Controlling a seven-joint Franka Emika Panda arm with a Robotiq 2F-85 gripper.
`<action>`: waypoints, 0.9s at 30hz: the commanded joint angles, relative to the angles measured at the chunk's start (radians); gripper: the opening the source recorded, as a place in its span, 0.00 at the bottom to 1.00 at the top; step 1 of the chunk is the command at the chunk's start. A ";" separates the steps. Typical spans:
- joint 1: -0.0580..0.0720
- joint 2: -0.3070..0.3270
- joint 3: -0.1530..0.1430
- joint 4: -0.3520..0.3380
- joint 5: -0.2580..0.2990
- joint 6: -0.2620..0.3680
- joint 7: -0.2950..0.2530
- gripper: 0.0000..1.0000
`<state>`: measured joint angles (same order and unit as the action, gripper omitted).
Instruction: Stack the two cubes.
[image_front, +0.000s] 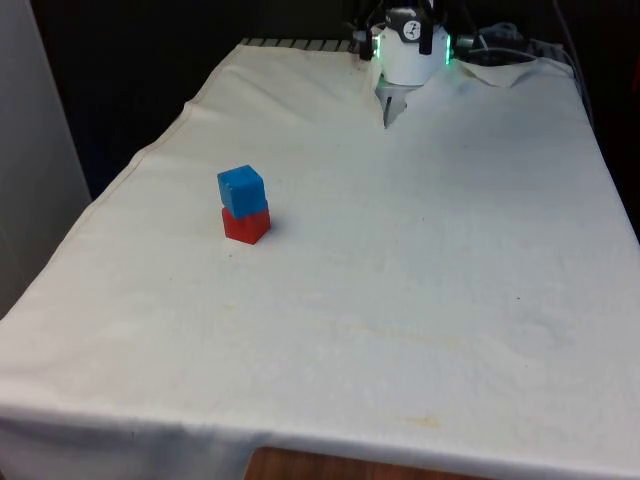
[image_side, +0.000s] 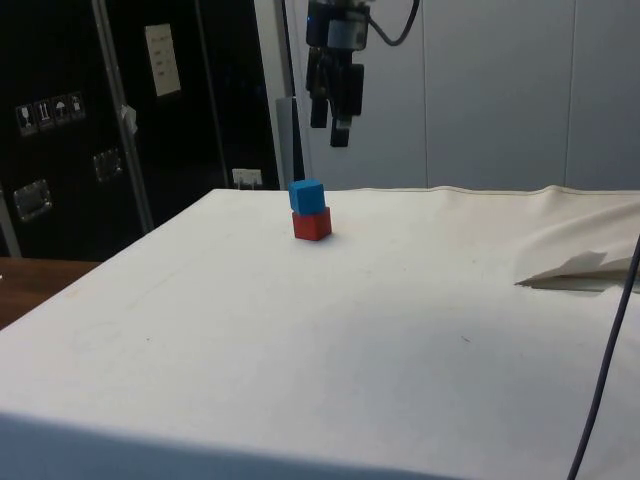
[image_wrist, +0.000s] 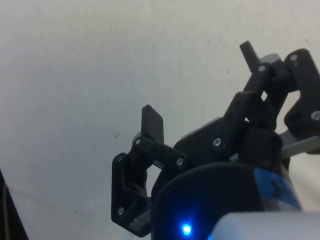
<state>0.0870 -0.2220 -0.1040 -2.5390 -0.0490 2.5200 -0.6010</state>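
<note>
My arm is cut off by the side view's top edge; just my gripper (image_side: 335, 122) hangs into frame, high above the stack. From that side its fingers look close together, so the gap between them can't be judged there. Front view crops me at the top edge too, leaving just my base and fingertips. The blue cube (image_front: 241, 190) hides the red cube's (image_front: 246, 224) top face. The white cloth (image_front: 420, 300) hides the table; a bare wood corner shows at the front view's bottom edge.
</note>
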 joint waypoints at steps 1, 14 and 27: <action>-0.006 0.004 0.003 -0.003 -0.010 0.013 0.021 1.00; -0.006 0.024 0.002 -0.006 -0.009 0.013 0.119 1.00; -0.006 0.041 0.002 -0.005 -0.007 0.009 0.203 1.00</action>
